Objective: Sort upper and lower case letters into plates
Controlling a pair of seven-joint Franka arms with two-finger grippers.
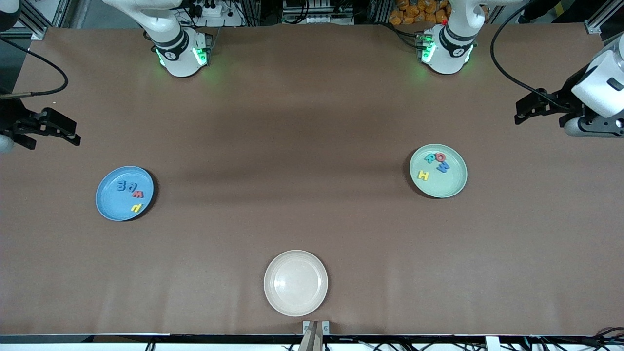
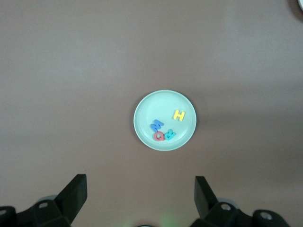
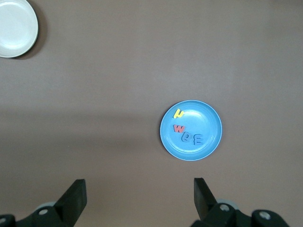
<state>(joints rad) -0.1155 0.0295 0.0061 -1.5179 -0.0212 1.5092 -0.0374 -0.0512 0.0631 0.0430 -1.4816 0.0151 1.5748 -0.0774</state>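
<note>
Already we saw capitals H [image 1: 423, 175], R [image 1: 431, 157], Q [image 1: 439, 157], W [image 1: 443, 166] in mint green plate [image 1: 451, 187]; small letters [image 1: 130, 190] in blue plate [image 1: 109, 204]. Cream plate [image 1: 296, 282] bare. Left claw [image 1: 524, 113], right claw [image 1: 68, 134] wide, empty, waiting above surface [image 1: 312, 122] ends.

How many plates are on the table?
3. The blue plate lies toward the right arm's end, the mint green plate toward the left arm's end, and the cream-white plate sits nearest the front camera, between them.

A cream-white plate [image 1: 296, 282] sits on the brown table [image 1: 312, 122], near the edge closest to the front camera.
</note>
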